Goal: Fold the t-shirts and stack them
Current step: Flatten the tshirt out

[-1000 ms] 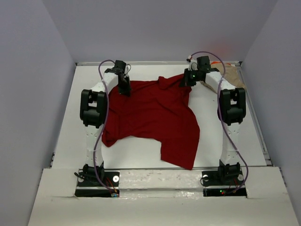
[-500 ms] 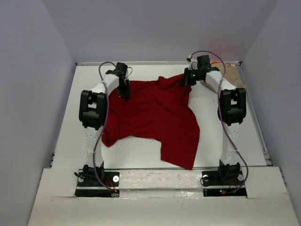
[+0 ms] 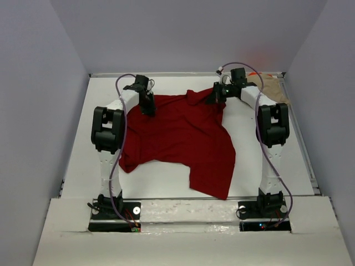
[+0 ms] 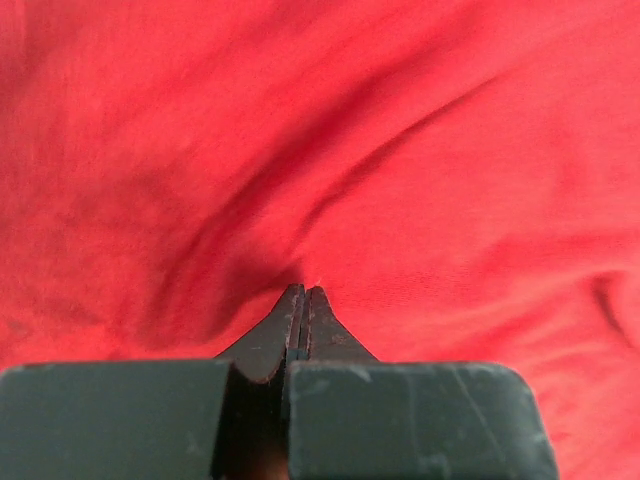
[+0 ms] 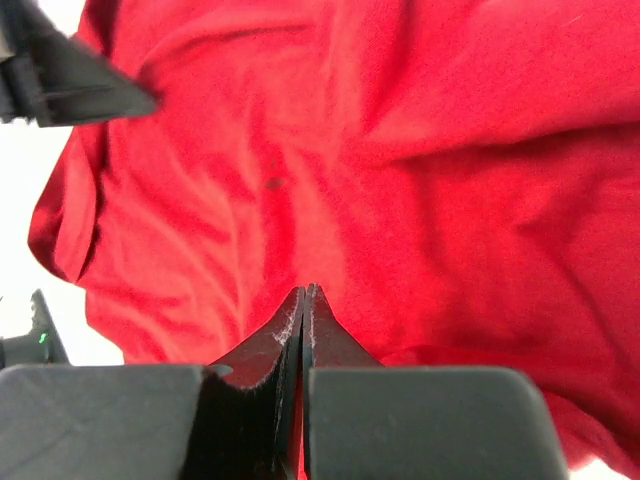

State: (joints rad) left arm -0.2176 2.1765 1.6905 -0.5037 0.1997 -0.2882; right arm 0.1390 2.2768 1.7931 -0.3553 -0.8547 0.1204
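The dark red t-shirt (image 3: 183,138) lies spread but rumpled across the middle of the white tabletop (image 3: 161,180), its far edge up by the two wrists and a long flap reaching down toward the near edge on the right side. The left claw (image 3: 148,106) is clamped together on the shirt's far left corner; in its wrist view creases fan out from the pinched tip. The right claw (image 3: 215,97) is likewise closed on the cloth at the far right corner, near the bunched collar area, with red fabric showing between its fingers

Over the last second little has moved. The left claw has crept slightly inward and toward the near side, and the right claw has slid a touch to the left, so the two held corners sit a bit closer together. The tan t-shirt (image 3: 275,87) sits crumpled in the far right corner, well apart from the red one. The body of the red shirt has kept its outline

This reads as small adjustment of a two-corner hold, not a fold yet. The shirt probably still needs flattening before any fold, and nothing is stacked
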